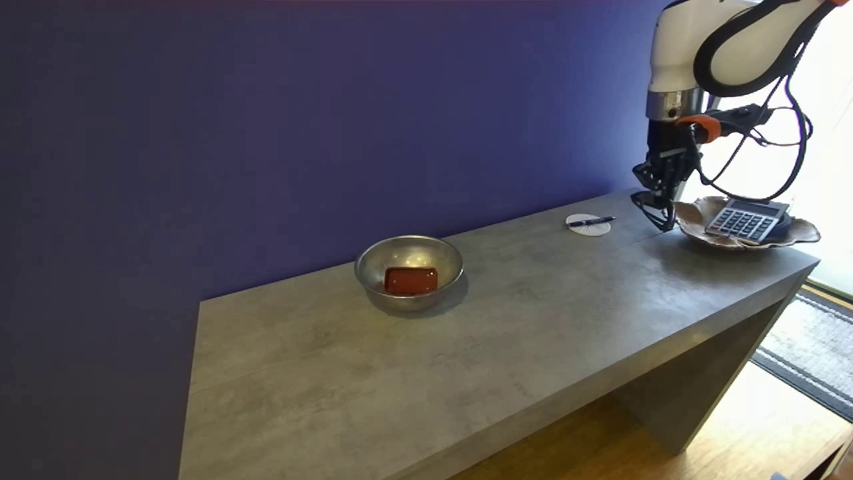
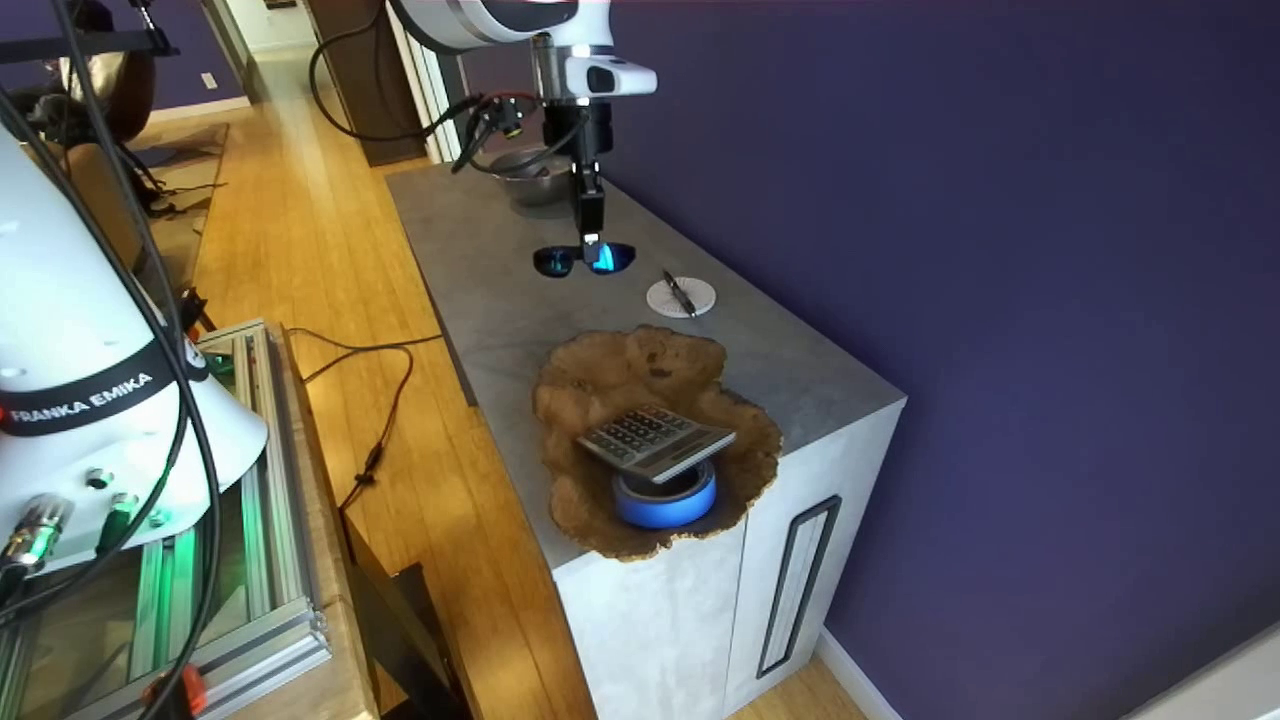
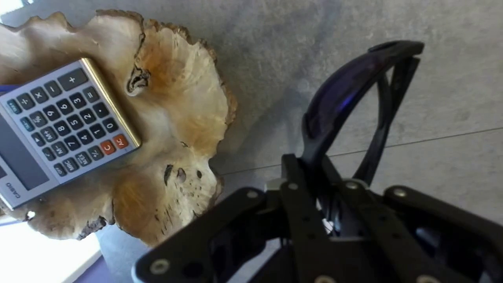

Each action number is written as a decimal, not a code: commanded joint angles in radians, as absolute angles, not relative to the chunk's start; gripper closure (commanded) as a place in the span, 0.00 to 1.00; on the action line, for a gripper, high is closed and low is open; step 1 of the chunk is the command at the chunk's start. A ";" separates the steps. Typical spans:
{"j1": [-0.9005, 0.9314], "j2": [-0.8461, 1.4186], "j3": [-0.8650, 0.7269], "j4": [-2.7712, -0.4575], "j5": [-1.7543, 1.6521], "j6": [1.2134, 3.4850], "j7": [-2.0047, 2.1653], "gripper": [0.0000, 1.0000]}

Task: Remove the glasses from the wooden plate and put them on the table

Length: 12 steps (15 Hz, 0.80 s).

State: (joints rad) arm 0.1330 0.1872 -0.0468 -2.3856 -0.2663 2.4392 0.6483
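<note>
Black gripper [image 3: 308, 177], low in the wrist view, pinches the glasses [image 3: 340, 92] by the middle. At left sits the wooden plate [image 3: 188, 98]. Right of it, the glasses' long side points to the upper right, above the table [image 3: 452, 177]. Sideways, farther from the plate, looks like the next move.

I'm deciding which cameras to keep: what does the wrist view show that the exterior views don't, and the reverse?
Only the wrist view: readable CASIO lettering on the calculator.
Only the exterior views: the metal bowl and the white arm.
Shared: the pincer holding the glasses, off the wooden plate; the calculator; the table.
</note>
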 commanded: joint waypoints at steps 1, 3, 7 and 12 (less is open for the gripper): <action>0.174 0.275 0.008 -2.287 -0.291 2.405 0.583 0.96; 0.237 0.328 0.044 -2.201 -0.314 2.343 0.592 0.96; 0.371 0.454 0.087 -1.986 -0.376 2.180 0.577 0.96; 0.456 0.507 0.096 -1.888 -0.421 2.119 0.560 0.85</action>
